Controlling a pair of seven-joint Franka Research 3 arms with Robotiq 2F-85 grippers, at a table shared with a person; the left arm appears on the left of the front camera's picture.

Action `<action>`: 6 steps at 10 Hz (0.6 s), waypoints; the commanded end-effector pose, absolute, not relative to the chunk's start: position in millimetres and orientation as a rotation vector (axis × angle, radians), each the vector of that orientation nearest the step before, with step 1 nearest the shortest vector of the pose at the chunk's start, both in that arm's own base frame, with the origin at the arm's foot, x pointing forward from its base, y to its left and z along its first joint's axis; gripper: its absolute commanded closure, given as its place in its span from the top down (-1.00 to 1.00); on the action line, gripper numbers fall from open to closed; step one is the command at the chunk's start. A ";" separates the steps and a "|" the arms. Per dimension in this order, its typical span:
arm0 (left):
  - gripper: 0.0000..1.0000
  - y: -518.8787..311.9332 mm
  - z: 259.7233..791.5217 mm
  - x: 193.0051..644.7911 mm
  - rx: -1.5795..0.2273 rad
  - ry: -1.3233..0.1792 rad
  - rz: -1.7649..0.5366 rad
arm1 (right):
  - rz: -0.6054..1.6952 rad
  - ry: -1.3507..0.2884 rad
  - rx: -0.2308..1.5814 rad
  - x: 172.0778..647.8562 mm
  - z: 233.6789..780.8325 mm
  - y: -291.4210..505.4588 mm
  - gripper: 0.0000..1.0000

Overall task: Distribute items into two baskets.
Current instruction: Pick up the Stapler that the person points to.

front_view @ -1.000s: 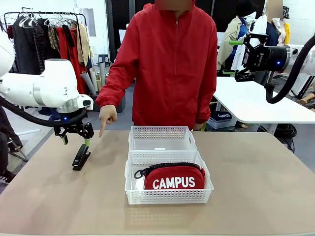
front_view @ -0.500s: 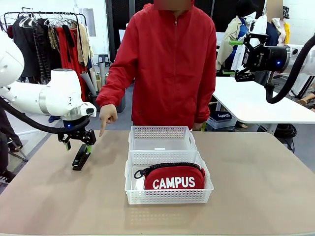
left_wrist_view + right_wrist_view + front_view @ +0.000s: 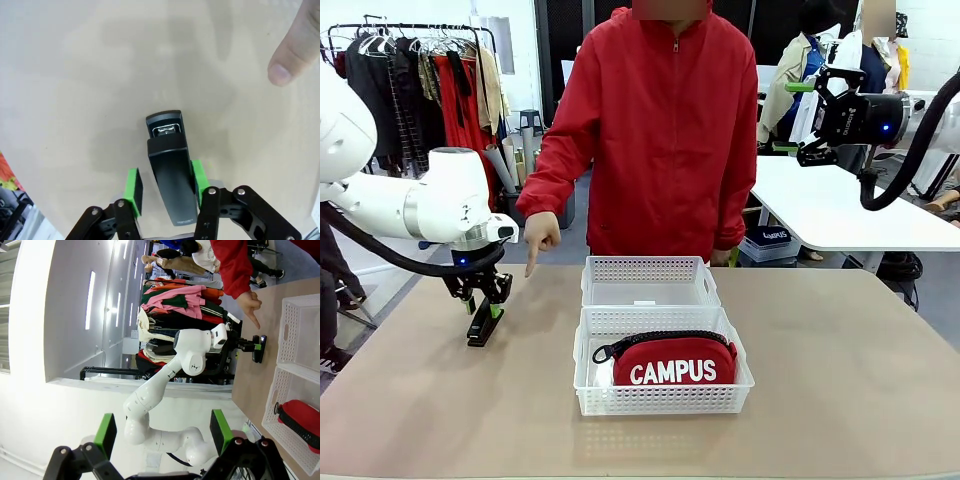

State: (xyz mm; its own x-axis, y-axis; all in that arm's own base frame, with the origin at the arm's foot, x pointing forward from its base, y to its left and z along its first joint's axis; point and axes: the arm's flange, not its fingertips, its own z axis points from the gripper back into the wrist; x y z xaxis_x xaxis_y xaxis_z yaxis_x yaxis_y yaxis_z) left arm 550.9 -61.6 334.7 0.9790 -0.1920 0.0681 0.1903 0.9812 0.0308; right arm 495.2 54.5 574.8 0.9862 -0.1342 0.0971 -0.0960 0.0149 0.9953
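Red CAMPUS pouch (image 3: 675, 366) in nearer white basket (image 3: 665, 400), second basket (image 3: 650, 270) behind, black stapler (image 3: 478, 333) apart at left.

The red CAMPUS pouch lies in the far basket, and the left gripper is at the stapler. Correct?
No. The front view shows the pouch in the near basket, on the robot's side; the left gripper is at the stapler.

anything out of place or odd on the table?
Nothing spilled, damaged or askew. Only the stapler is outside the near basket, which holds the pouch, and the far basket: it lies on the table to their left, the pads of the left gripper either side of it, a person's finger pointing down nearby.
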 end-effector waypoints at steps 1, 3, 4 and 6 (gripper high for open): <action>-1.00 -64.9 334.8 549.4 0.057 -0.091 -0.169 | -0.028 -0.190 1.556 494.6 577.6 55.4 1.00; -1.00 -64.5 336.4 548.9 0.051 -0.087 -0.153 | -0.028 -0.190 1.556 494.6 577.6 55.4 1.00; -1.00 -67.5 336.3 547.7 0.052 -0.084 -0.143 | -0.028 -0.190 1.556 494.6 577.6 55.4 1.00; -1.00 -66.7 341.6 546.0 0.046 -0.075 -0.140 | -0.028 -0.190 1.556 494.6 577.6 55.4 1.00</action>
